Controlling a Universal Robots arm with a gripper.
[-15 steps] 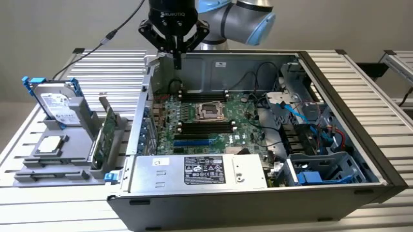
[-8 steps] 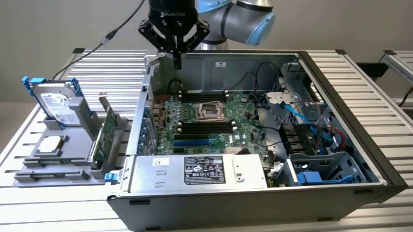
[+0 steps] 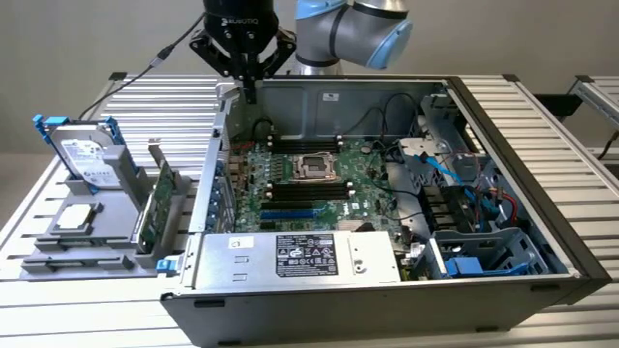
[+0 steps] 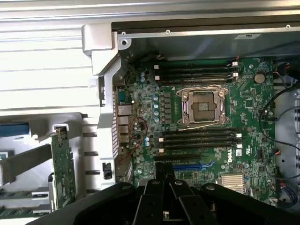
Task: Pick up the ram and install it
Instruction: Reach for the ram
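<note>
The ram point(image 3: 161, 197) is a thin green stick standing on its long edge in the grey holder point(image 3: 97, 239), to the exterior view's left of the open computer case. The wrist view has the ram point(image 4: 59, 161) in the same holder. My gripper point(image 3: 249, 90) hangs above the case's back corner nearest the holder, fingers pressed together with nothing between them. In the wrist view the gripper point(image 4: 164, 187) is shut and empty above the motherboard point(image 4: 248, 93). Black memory slots point(image 3: 307, 191) run on both sides of the processor socket point(image 3: 315, 165), and all look unfilled.
A silver hard drive with blue rails point(image 3: 82, 152) stands upright at the holder's back, with a processor chip point(image 3: 77, 216) lying in front of it. The power supply point(image 3: 295, 257) fills the case's near side. Cables and drive cages point(image 3: 474, 210) crowd the exterior view's right.
</note>
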